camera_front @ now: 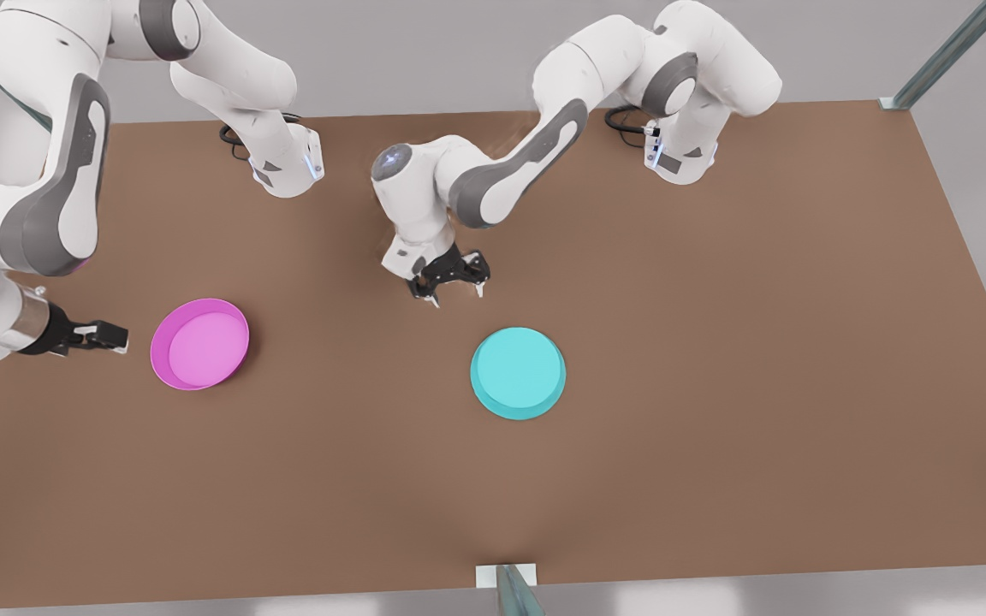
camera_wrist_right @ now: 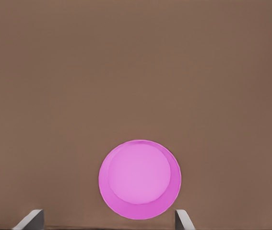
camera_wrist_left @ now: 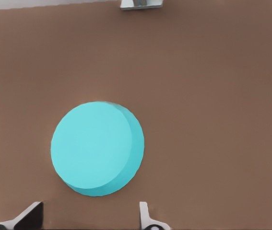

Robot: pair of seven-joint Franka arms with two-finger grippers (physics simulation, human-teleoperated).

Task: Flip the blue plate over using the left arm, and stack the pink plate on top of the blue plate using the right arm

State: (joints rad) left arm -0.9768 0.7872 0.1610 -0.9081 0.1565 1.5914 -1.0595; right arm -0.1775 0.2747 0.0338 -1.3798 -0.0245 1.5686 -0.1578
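**Two plates on a brown table, each faced by an empty gripper**

The table (camera_front: 715,342) is a flat, matte brown board with a smooth, even surface; metal frame posts meet it at its far corner and at the middle of its near edge.

The blue plate (camera_front: 518,373) is a round, shallow dish of plain, glossless turquoise. It lies upside down near the middle of the table: its flat circular bottom faces up, and a short sloping wall flares outward to the rim resting on the board. In the left wrist view the blue plate (camera_wrist_left: 95,147) shows the same flat disc with a darker band of wall along one side.

The pink plate (camera_front: 199,344) is a round magenta dish of the same form. It sits right way up toward the table's side edge at the front view's left, well apart from the blue one, and a paler flat floor is ringed by a raised rim. The right wrist view shows the pink plate (camera_wrist_right: 139,179) with the same ring and floor.

The left gripper (camera_front: 456,287), small and black with pale fingertips, hangs just beyond the blue plate on its far side, with fingers spread wide and nothing held. The right gripper (camera_front: 119,339) hangs above the table near the pink plate, pointing down; its fingers (camera_wrist_right: 30,220) stand wide apart, clear of the rim and empty.
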